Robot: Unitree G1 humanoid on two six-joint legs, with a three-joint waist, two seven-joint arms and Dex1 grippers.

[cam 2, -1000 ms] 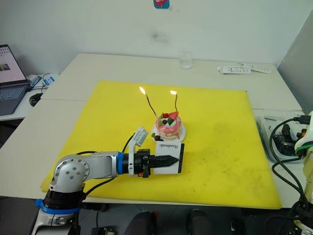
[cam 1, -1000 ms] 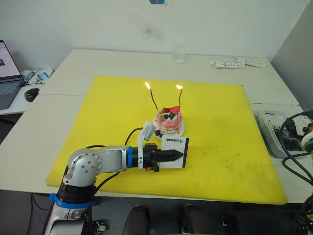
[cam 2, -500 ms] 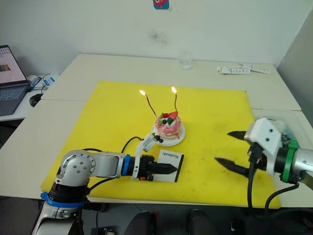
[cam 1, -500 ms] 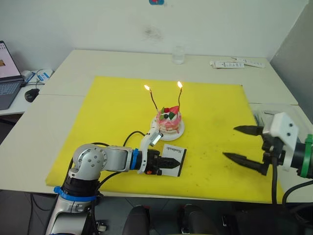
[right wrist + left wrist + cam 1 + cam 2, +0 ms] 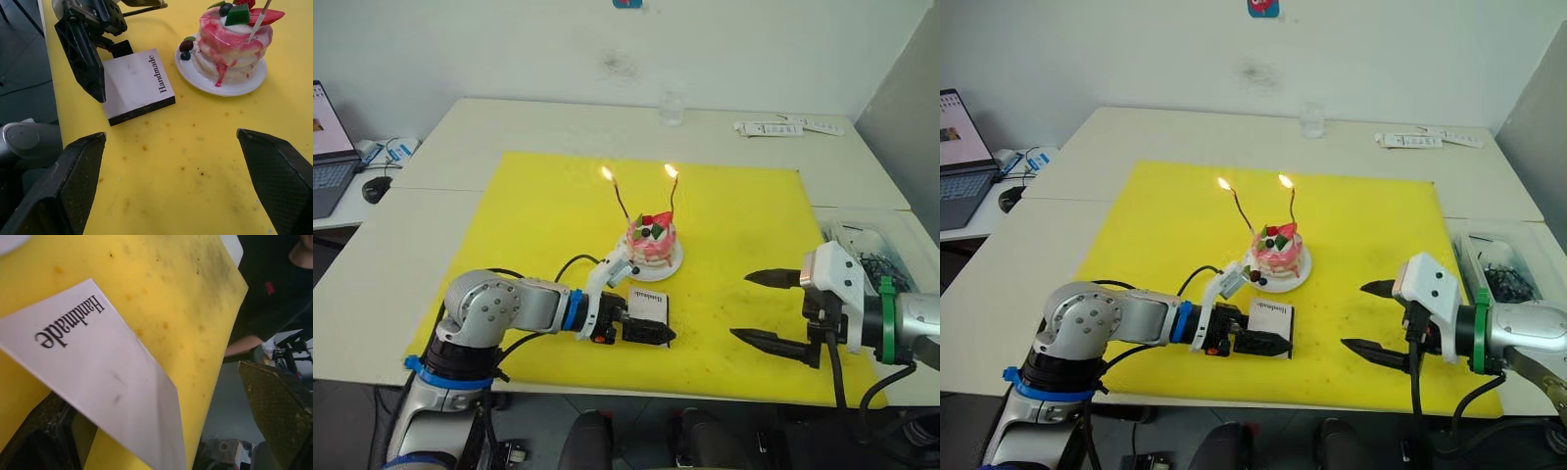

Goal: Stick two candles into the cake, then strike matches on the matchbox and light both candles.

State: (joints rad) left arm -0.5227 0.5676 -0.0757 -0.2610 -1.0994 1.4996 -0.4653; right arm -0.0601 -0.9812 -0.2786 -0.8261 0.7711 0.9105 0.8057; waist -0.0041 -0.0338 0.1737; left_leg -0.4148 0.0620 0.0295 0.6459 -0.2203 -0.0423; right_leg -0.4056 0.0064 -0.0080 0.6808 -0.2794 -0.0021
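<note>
1. Left gripper (image 5: 651,333), with black fingers, sits low and left of centre in the left eye view, over the flat white rectangular matchbox (image 5: 646,307) lettered "Handmade"; the right wrist view shows one finger (image 5: 87,58) lifted clear of the box, the jaws apart and nothing pinched between them
2. Right gripper (image 5: 766,308) is at the lower right of the same view, above the yellow mat (image 5: 744,206), its two black fingers spread wide and holding nothing, pointing across toward the matchbox but well apart from it
3. That matchbox lies flat on the mat just in front of the cake, its dark striking strip (image 5: 142,110) along the side facing the right gripper
4. At the centre of the frame the small round pink cake (image 5: 652,242), topped with a red strawberry, dark berries and a green leaf, stands on a small white plate (image 5: 672,264)
5. Two thin, slightly wavy dark candles (image 5: 622,203) rise from the top of the cake, each with a small flame at its tip
6. Near the upper edge a clear glass (image 5: 672,109) stands on the white table (image 5: 558,122), with flat white printed packets toward the upper right
7. An open laptop (image 5: 333,147) and a dark computer mouse (image 5: 377,188) sit at the far left edge
8. A clear tray of dark cables (image 5: 862,257) rests at the right edge, beside the mat
</note>
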